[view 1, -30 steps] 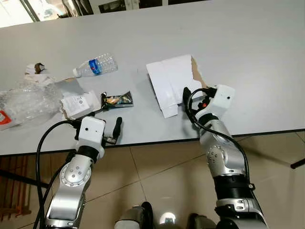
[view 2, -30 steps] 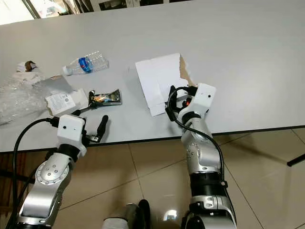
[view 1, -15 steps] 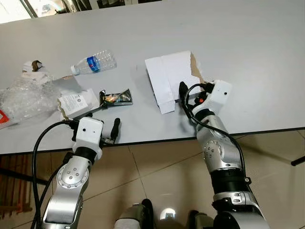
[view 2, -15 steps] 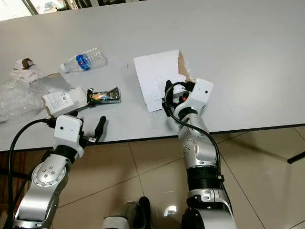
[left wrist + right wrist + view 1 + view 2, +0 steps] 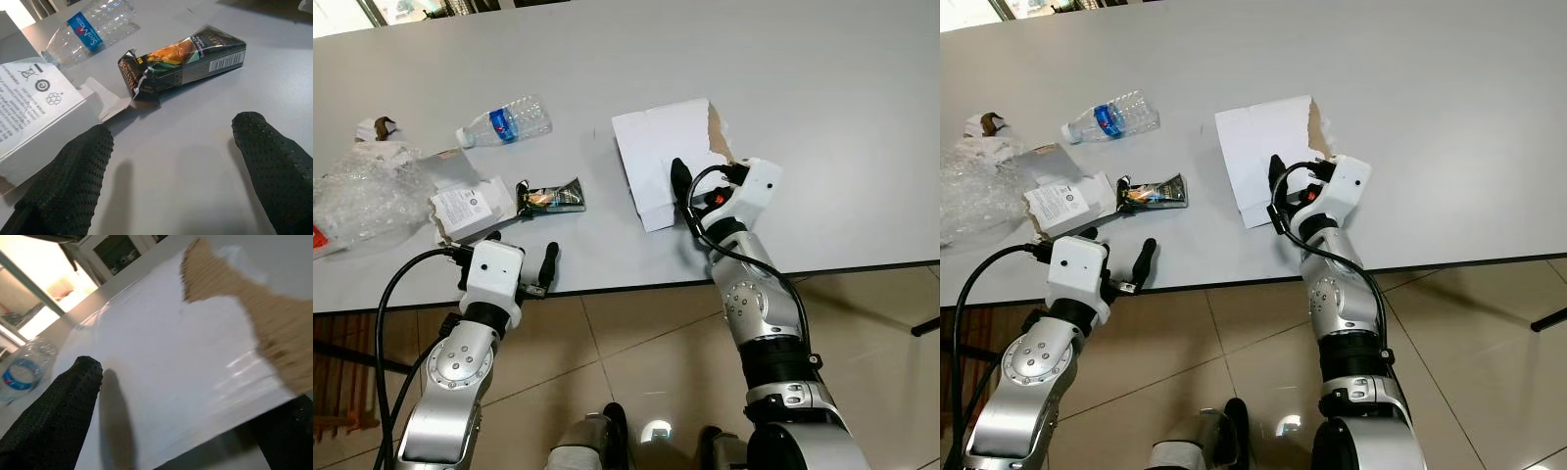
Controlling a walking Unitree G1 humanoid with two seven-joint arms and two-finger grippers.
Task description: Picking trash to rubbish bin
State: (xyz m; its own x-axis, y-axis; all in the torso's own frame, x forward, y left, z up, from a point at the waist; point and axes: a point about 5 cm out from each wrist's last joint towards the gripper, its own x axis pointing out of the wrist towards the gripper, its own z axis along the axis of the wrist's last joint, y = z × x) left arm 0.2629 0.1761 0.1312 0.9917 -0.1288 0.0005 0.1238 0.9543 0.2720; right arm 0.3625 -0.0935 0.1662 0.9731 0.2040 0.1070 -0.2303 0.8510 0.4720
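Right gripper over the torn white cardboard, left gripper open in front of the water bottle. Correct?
Not quite. The left gripper is open in front of the snack wrapper, as the left wrist view shows; the water bottle lies farther back. The right gripper is over the torn white cardboard.

The two eye views look forward and steeply down from the robot's head, taking in the near half of a grey table, its front edge, the tiled floor and both silver arms. They share nearly the whole scene, the right eye view showing everything shifted slightly leftward. The left wrist view sits low, just above the tabletop, looking along its own fingers at a snack wrapper, a small carton and a plastic bottle, all close. The right wrist view is nearer still, skimming over a torn white cardboard sheet toward that same bottle and bright windows beyond.
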